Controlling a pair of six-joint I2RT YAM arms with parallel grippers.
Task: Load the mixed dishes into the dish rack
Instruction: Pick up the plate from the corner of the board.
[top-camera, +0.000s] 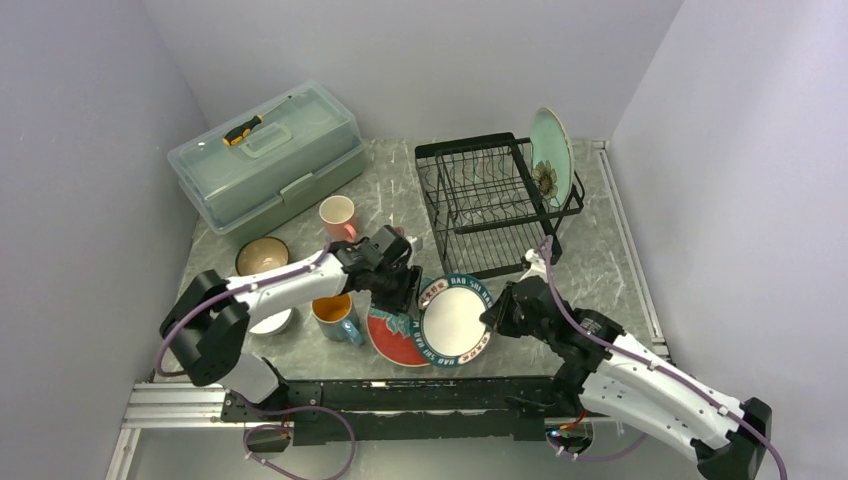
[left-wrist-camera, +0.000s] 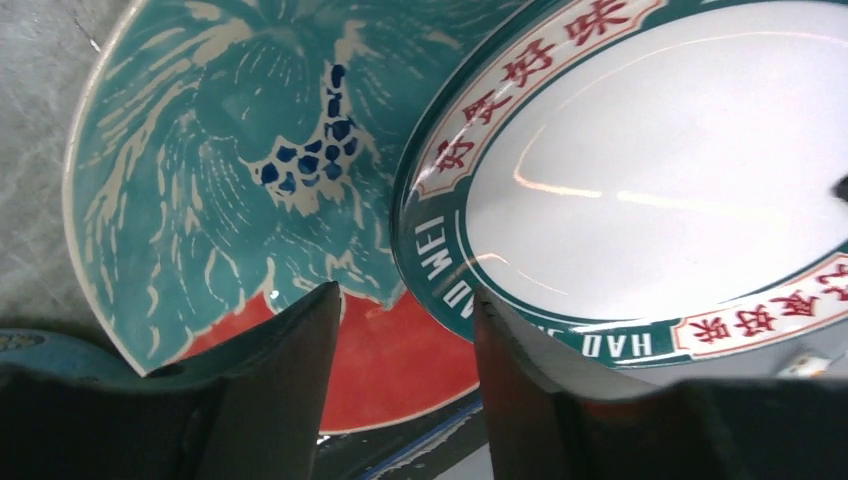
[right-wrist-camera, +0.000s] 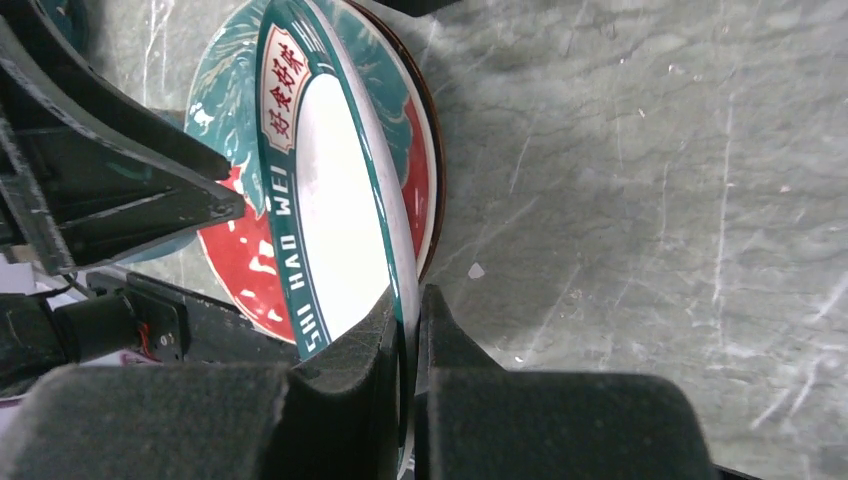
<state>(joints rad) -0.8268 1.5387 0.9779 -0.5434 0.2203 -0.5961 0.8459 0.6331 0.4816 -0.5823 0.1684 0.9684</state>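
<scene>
— So, the right gripper (right-wrist-camera: 408, 310): what has it got?
— Its two fingers are pinched tight on the rim of the white dark-rimmed plate (right-wrist-camera: 335, 220), at the plate's right edge. The plate is tilted rather than lying flat.
— And the left gripper (left-wrist-camera: 405, 310)?
— Jaws apart. The opposite rim of that plate runs into the gap, close to one finger, but nothing squeezes it from both sides.
— What lies beneath?
— The teal-and-red patterned plate (top-camera: 390, 338), flat on the table (top-camera: 600, 270). The white plate overlaps its right part. Just left of them stands the blue mug (top-camera: 337, 315), orange inside.
— The rack?
— The dish rack (top-camera: 490, 205) sits behind, apart from both grippers. The pale green plate (top-camera: 552, 155) stands upright at its right end.
— Farther out?
— The pink mug (top-camera: 338, 217), the tan bowl (top-camera: 262, 257) and the white bowl (top-camera: 274, 322) are on the left, the white one partly under the left arm. The green lidded box (top-camera: 265, 165) is in the far corner, with a screwdriver (top-camera: 243, 130) on its lid.
</scene>
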